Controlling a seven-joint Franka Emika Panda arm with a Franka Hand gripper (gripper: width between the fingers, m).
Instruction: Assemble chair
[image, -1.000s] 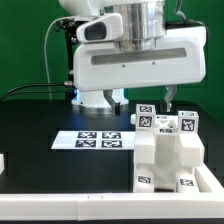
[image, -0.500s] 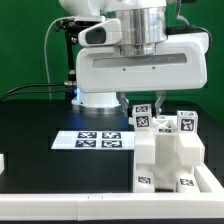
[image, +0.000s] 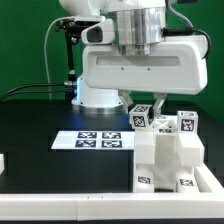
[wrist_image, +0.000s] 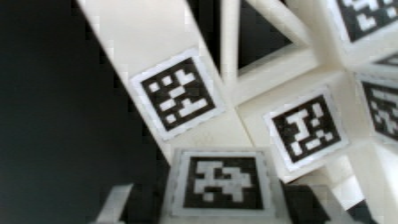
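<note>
The gripper (image: 146, 108) is pinching a small tagged white block (image: 143, 115), its fingers partly closed on it, at centre right of the exterior view. Below, the chair (image: 170, 155), smooth chunky white plastic, is sitting lower right on the matte black table (image: 40, 120). Its square black-and-white tags are carrying no readable writing.
</note>
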